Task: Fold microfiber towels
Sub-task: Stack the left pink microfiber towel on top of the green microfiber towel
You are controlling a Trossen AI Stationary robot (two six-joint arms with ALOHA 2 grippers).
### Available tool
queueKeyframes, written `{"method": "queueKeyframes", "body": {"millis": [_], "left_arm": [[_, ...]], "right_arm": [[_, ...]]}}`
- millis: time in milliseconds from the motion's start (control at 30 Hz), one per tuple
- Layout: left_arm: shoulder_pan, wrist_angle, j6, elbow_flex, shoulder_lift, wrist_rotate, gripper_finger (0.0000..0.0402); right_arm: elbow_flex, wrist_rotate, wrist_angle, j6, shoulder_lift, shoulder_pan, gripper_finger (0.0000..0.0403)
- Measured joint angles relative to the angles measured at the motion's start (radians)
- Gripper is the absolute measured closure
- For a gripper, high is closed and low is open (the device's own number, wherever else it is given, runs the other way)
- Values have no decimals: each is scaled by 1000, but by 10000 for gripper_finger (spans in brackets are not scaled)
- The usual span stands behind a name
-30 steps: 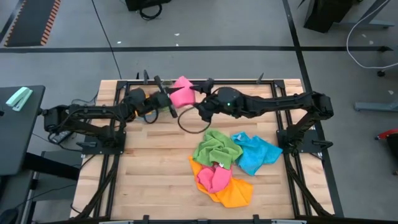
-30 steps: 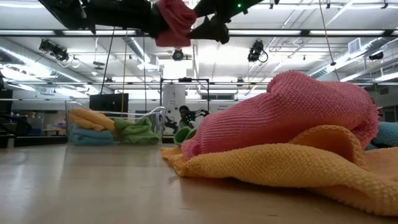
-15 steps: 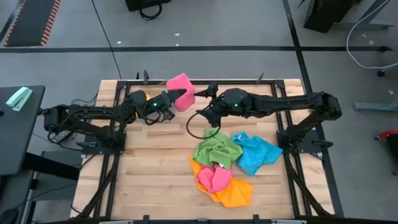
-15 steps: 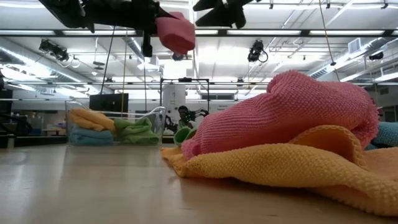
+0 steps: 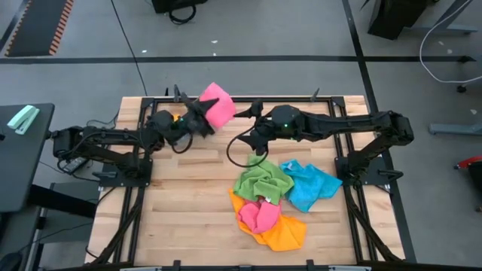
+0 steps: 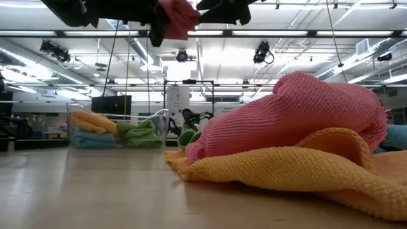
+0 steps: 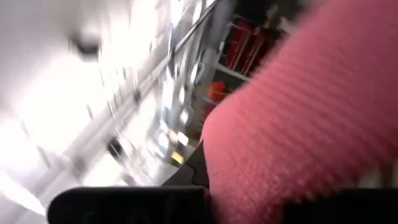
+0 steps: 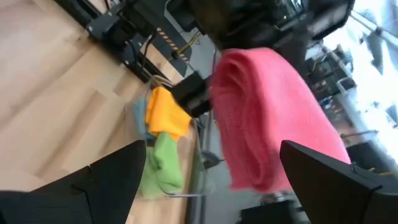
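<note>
— Why is that heap of towels (image 5: pixel 275 202) left on the worktop (image 5: pixel 181 211), well away from either set of fingers?

— Waiting its turn, I'd say. The folded pink towel (image 5: pixel 214 107) is up in the air, pinched tight in the left gripper (image 5: pixel 202 119), likely bound for the clear bin (image 6: pixel 117 130) of folded ones.

— And the right gripper (image 5: pixel 254 132)?

— Just beside it, fingers spread wide, holding nothing.
</note>
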Motion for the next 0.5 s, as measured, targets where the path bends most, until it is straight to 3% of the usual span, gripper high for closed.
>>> {"method": "queueKeyframes", "body": {"millis": [300, 500], "left_arm": [[13, -24, -1089, 0, -1, -14, 340], [39, -53, -1584, 0, -1, 21, 362]], "right_arm": [[0, 116, 142, -190, 19, 22, 22], [-1, 144, 202, -276, 20, 60, 22]]}}
